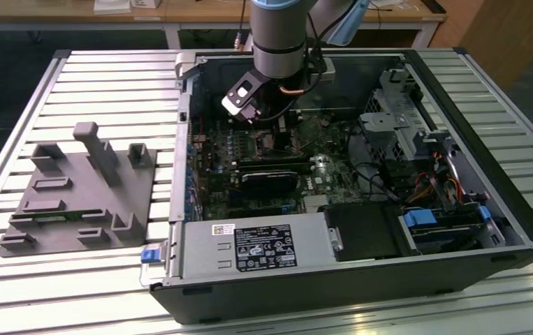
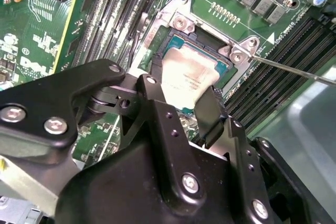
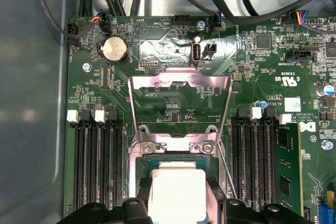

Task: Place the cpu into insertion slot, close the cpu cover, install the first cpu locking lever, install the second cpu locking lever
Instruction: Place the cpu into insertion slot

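Observation:
In both wrist views my gripper (image 2: 184,92) (image 3: 177,199) is shut on the cpu (image 2: 186,69) (image 3: 176,182), a small square chip with a dull silver top, one black finger on each of two opposite edges. The chip sits over, or in, the insertion slot (image 2: 180,23) (image 3: 176,148), a dark square socket with a silvery rim on the green board; I cannot tell whether it is fully seated. The cpu cover (image 3: 178,80), a thin silvery frame, stands flipped open beyond the socket. A thin wire locking lever (image 2: 289,69) (image 3: 226,174) lies free beside the socket. In the exterior view the gripper (image 1: 271,132) reaches down into the computer case.
The open black computer case (image 1: 360,279) lies on a slatted metal table, with its power supply (image 1: 257,248) at the front and drive cages (image 1: 406,132) on the exterior view's right. Long black memory slots (image 3: 100,166) flank the socket. A grey fixture plate (image 1: 79,195) sits on the exterior view's left.

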You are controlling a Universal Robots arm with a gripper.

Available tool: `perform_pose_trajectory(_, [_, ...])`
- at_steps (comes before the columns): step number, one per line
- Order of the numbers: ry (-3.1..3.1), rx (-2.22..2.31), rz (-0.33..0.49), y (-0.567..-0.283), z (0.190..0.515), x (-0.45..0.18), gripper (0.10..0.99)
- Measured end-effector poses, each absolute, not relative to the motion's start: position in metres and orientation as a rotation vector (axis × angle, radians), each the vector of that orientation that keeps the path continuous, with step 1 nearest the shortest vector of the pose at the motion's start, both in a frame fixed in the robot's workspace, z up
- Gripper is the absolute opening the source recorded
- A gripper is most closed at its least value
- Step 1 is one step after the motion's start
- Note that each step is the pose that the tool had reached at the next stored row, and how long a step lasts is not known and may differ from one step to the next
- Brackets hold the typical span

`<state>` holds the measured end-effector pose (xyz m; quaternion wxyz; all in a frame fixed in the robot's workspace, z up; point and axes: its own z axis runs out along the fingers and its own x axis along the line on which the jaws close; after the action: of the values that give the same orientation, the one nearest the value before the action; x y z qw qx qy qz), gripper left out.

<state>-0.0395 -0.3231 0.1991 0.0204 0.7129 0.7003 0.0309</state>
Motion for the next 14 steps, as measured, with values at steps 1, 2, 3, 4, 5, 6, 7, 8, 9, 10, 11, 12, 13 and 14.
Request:
perform_pose_trajectory(1, [2.172, 2.211, 0.096, -0.3230, 0.2000, -0.0394, 0.525])
perform_pose_trajectory(2, [2.172, 2.211, 0.096, -0.3230, 0.2011, -0.0394, 0.525])
perform_pose_trajectory(3, [2.172, 2.211, 0.096, -0.3230, 0.2020, -0.0395, 0.525])
perform_pose_trajectory(4, [2.172, 2.211, 0.096, -0.3230, 0.2030, -0.0395, 0.525])
perform_pose_trajectory(5, [2.172, 2.211, 0.096, -0.3230, 0.2032, -0.0394, 0.525])
perform_pose_trajectory(6, [2.172, 2.211, 0.096, -0.3230, 0.2032, -0.0394, 0.525])
perform_pose_trajectory(7, [2.172, 2.211, 0.097, -0.3230, 0.2032, -0.0394, 0.525])
perform_pose_trajectory(8, [2.172, 2.211, 0.097, -0.3230, 0.2033, -0.0394, 0.525])
perform_pose_trajectory(9, [2.172, 2.211, 0.096, -0.3230, 0.2034, -0.0394, 0.525])
perform_pose_trajectory(10, [2.172, 2.211, 0.096, -0.3230, 0.2035, -0.0394, 0.525])
perform_pose_trajectory(11, [2.172, 2.211, 0.096, -0.3230, 0.2035, -0.0394, 0.525])
perform_pose_trajectory(12, [2.172, 2.211, 0.096, -0.3230, 0.2035, -0.0394, 0.506])
perform_pose_trajectory(13, [2.172, 2.211, 0.096, -0.3230, 0.2036, -0.0394, 0.443])
perform_pose_trajectory(14, [2.172, 2.211, 0.096, -0.3230, 0.2036, -0.0394, 0.443])
